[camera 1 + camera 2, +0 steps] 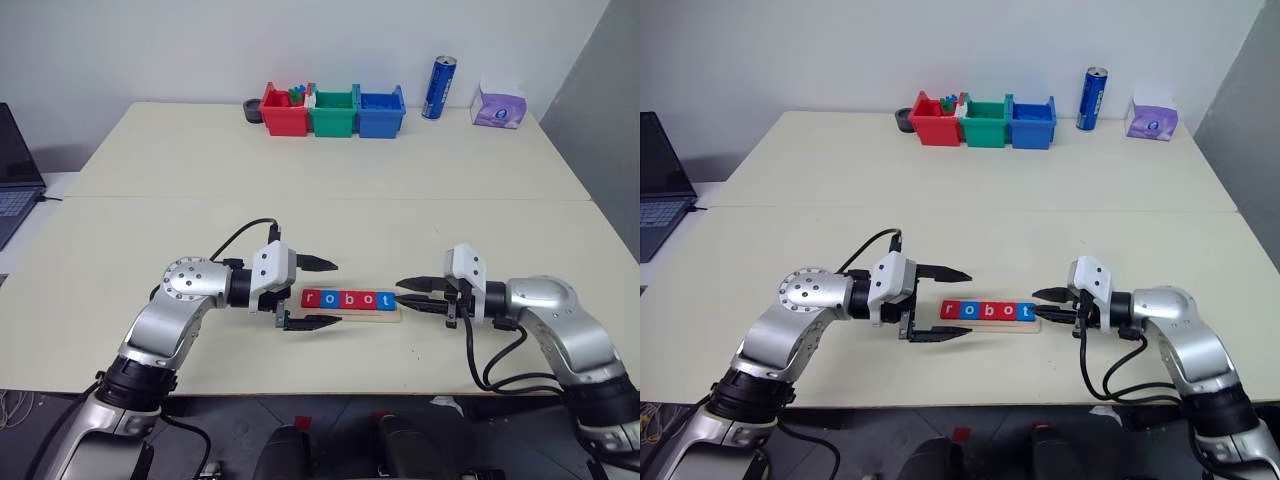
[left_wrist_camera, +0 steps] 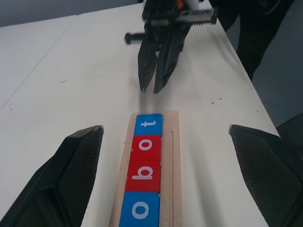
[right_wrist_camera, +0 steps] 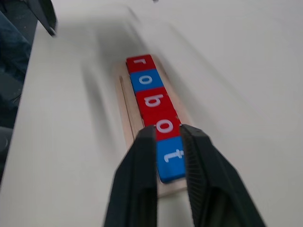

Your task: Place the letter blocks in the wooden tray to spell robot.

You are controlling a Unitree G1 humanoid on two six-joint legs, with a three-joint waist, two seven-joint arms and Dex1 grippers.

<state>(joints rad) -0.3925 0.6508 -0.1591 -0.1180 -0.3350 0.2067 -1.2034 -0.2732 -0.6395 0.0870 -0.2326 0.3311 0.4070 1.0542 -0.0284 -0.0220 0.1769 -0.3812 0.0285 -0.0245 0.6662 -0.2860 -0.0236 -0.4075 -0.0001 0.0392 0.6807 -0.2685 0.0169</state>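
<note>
Cream table (image 1: 300, 230), letter blocks (image 1: 350, 299) spelling robot in wooden tray (image 1: 352, 317), left fingers (image 1: 312, 293) spread, right fingers (image 1: 418, 296) slightly parted.

White lowercase letters on five letter blocks (image 1: 349, 299) spell "robot" along the wooden tray (image 1: 352, 316), between the left gripper (image 1: 322, 294) and right gripper (image 1: 408, 296); "t" sits nearest the right one.

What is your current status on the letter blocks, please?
Left hand open, empty. Right hand slightly open, empty. Five red and blue letter blocks spell robot in pale wooden tray. Nothing obstructing.
</note>
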